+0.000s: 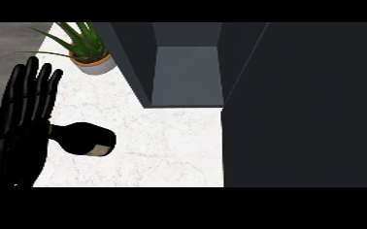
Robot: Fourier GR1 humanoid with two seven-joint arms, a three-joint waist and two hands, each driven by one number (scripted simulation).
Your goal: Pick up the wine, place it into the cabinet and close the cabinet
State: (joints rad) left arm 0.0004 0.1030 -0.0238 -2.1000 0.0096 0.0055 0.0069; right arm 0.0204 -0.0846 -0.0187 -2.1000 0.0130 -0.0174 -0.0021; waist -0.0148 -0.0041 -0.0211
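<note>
Hiding the tip of the bottle's neck: the left hand (23, 123) stands at the view's left edge and covers the narrow end of the wine (86, 139), so the neck's tip cannot be seen.
Wine: a dark bottle lying on its side on the white counter (168, 148), body pointing right, with a pale patch on its lower right end; it lies outside the cabinet (188, 73) and well apart from it, down and to the left.
Contact: whether the hand touches the bottle cannot be told, as black lies against black where they overlap.
Left hand: released, fingers (32, 80) straight and pointing up, slightly spread; it grasps nothing and rests there.
Cut off: the hand's outer side runs past the left edge.
Right hand: does not show.
Cabinet: open, with a bare grey inside between dark walls.
Dark panel (301, 106): fills the right side; whether it is the cabinet's door or its flank is hard to make out.
Plant (84, 46): spiky green leaves in a pale pot (96, 65), just left of the cabinet.
</note>
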